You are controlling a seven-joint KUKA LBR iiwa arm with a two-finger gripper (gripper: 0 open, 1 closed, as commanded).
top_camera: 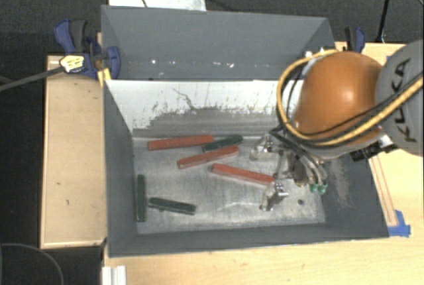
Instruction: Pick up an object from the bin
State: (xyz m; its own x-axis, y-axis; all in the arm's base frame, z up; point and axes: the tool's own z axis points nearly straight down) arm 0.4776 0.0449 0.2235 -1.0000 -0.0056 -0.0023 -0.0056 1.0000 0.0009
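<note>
Gripper [268,175] is low in the right part of the bin [120,164], near the floor, under the orange wrist cover [334,95]. Jaws look spread apart, one metal tip up-view, one down-view, with the right end of a red flat stick [240,174] lying between them. Nothing clamped yet as far as visible. The stick lies flat on the floor, slanting slightly, not lifted.

Outward: second red stick [207,158] just left and above the first, apart from it. Longer red stick [180,142] further back, with a dark green stick [222,142] at its right end. Well off to the left: a green stick [140,197] along the left wall and a dark green one [172,205] beside it.

Progress, as a judgement: approach looks done, gripper placed around the stick's end. Closing, lifting and clearing the bin are all left.
</note>
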